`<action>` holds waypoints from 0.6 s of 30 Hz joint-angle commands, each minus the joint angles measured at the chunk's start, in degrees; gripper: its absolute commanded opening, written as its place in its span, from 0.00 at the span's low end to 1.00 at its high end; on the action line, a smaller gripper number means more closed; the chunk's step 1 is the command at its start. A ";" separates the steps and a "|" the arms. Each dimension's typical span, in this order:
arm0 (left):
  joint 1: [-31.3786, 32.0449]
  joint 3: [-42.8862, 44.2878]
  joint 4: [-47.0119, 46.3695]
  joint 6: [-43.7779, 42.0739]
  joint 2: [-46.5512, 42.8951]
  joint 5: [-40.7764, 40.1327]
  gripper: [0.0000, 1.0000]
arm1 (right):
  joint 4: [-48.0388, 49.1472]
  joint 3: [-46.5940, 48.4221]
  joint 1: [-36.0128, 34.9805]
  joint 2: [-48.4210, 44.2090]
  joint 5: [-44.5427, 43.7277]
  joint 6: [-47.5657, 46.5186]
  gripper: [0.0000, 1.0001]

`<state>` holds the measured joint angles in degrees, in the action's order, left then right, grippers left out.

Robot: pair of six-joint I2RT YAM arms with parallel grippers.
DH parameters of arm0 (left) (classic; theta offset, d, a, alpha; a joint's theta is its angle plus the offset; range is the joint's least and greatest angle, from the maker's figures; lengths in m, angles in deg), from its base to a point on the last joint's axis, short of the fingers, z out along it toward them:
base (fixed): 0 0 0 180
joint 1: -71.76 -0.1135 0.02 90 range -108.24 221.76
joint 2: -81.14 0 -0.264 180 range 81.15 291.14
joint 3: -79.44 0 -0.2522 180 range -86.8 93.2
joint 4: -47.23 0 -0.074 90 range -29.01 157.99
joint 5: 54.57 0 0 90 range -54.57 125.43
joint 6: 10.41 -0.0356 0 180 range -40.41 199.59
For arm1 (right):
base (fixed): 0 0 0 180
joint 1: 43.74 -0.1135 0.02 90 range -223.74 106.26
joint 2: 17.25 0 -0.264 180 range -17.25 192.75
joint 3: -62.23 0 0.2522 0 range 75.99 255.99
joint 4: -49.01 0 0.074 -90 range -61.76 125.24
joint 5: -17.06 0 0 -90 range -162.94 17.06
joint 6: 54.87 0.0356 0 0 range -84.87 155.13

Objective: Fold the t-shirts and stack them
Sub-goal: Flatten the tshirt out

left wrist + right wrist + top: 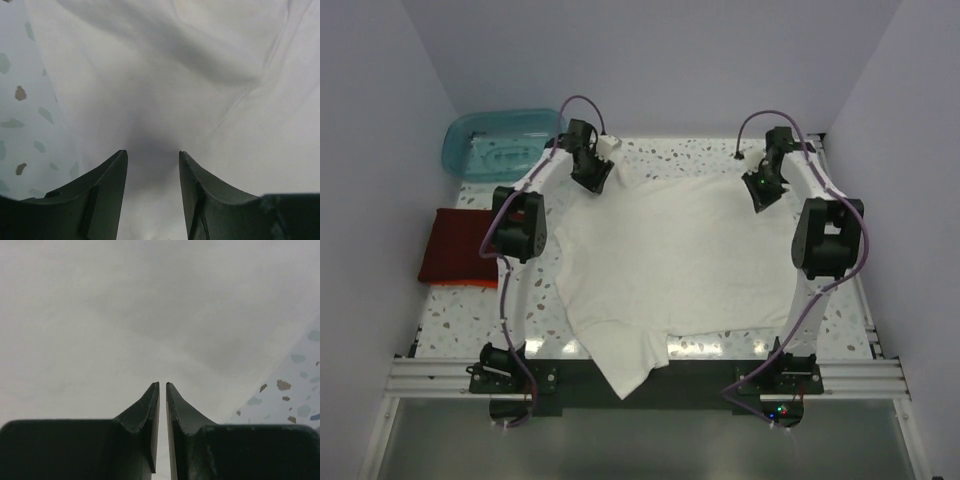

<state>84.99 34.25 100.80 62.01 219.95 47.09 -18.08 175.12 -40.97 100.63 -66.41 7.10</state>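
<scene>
The cream-white t-shirt (670,260) lies spread across the table, one sleeve hanging over the near edge. My left gripper (592,178) is at its far left corner. In the left wrist view the gripper (152,152) is open, low over the white cloth (200,75). My right gripper (760,195) is at the shirt's far right corner. In the right wrist view its jaws (162,384) are closed to a thin slit on the white cloth (125,315). The dark red folded shirt (455,243) lies at the left, with a thin orange edge (460,284) under it.
A translucent teal tub (502,140) stands at the far left corner. The speckled tabletop (840,320) shows round the shirt, and also in the left wrist view (25,125) and the right wrist view (295,390). White walls close in three sides.
</scene>
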 commanded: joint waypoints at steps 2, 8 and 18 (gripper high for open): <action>0.21 -1.33 4.22 -0.43 -2.47 -1.64 0.50 | 2.26 6.67 -2.32 3.40 -3.27 1.05 0.14; 0.13 -12.51 2.64 -1.13 -6.00 -4.36 0.50 | 4.19 7.65 -4.26 8.40 -6.34 0.08 0.12; -0.49 13.84 4.49 -6.31 13.40 -8.14 0.49 | 7.79 10.99 -4.52 17.20 -13.99 1.49 0.09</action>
<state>85.23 42.91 105.24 59.36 226.35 42.74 -12.41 184.06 -45.58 114.49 -76.60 7.38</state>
